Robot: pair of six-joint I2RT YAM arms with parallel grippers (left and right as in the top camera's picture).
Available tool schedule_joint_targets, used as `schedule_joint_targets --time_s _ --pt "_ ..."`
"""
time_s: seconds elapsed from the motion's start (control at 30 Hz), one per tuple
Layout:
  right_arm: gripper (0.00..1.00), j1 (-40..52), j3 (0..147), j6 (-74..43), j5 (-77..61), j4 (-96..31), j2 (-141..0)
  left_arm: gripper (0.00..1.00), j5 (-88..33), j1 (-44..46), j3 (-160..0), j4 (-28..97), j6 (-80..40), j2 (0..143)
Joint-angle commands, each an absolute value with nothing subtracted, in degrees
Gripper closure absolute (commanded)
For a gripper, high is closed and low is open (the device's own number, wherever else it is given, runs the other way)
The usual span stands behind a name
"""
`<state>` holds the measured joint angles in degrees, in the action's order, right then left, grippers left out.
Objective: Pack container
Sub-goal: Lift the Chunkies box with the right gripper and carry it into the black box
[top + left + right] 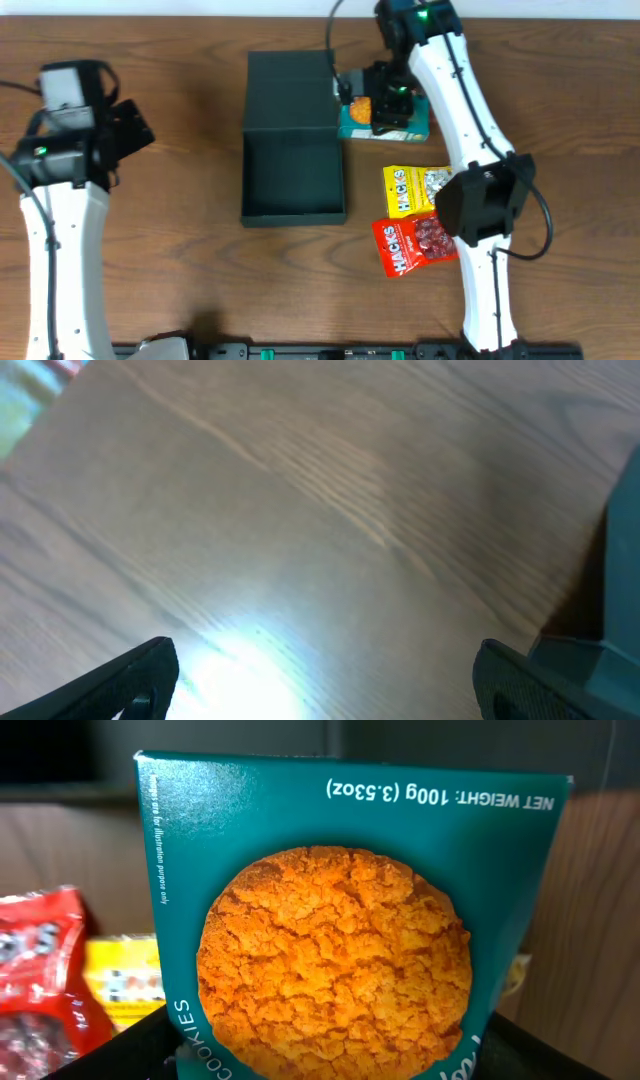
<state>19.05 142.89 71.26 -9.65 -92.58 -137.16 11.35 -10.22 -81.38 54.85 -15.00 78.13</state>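
Observation:
The container [293,212] is a dark green-black box that lies open in the middle of the table, its flap lid [290,90] folded back on the far side and nothing inside. Just right of the lid is a teal cookie box [352,118] with my right gripper [390,108] on it. In the right wrist view the cookie box [340,920] fills the space between the dark fingers [110,1050], tipped up toward the camera, and my right gripper [330,1055] is shut on it. My left gripper [130,125] hangs open over bare wood at the far left, and the left wrist view shows the left gripper [325,660] with nothing between its fingers.
A yellow Hacks packet [410,188] and a red Hacks packet [408,243] lie flat to the right of the container, partly under my right arm. In the left wrist view a corner of the container [620,610] shows at the right edge.

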Motion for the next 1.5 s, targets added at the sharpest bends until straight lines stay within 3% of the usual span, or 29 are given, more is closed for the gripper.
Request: schedule_joint_targets --time_s 0.0,0.23,0.57,0.83,0.97,1.03,1.07,1.1,1.47 --pt "0.24 23.6 146.2 70.3 -11.4 -94.4 -137.2 0.05 7.8 -13.3 -81.6 55.8 -14.8 77.5" --pt "0.22 31.6 147.0 63.8 -11.5 -95.4 -137.2 0.05 7.8 -16.6 -81.6 56.7 -17.2 77.5" --pt "0.19 36.1 147.0 33.0 -20.2 -85.3 -137.2 0.05 7.2 -18.0 -81.6 56.6 -21.1 77.5" --pt "0.36 36.0 147.0 11.0 -22.1 -81.5 -137.2 0.05 4.3 -18.0 -81.6 57.0 -21.5 77.5" --pt "0.37 36.1 147.0 7.3 -25.0 -83.2 -137.2 0.05 2.2 -18.0 -81.6 57.0 -21.5 77.5" --pt "0.44 36.1 147.0 4.3 -25.6 -83.7 -137.2 0.05 1.4 -18.0 -81.6 57.0 -21.6 77.5" --pt "0.43 36.1 147.0 3.0 -25.6 -83.8 -137.2 0.05 1.4 -18.0 -81.6 57.1 -21.9 77.5" --pt "0.01 36.1 146.9 2.0 -25.6 -83.8 -137.2 0.05 1.4 -18.0 -81.6 57.3 -21.9 77.5" --pt "0.01 36.1 146.9 -1.2 -30.3 -84.3 -137.2 0.05 -0.4 -18.0 -81.6 57.7 -21.9 77.5"
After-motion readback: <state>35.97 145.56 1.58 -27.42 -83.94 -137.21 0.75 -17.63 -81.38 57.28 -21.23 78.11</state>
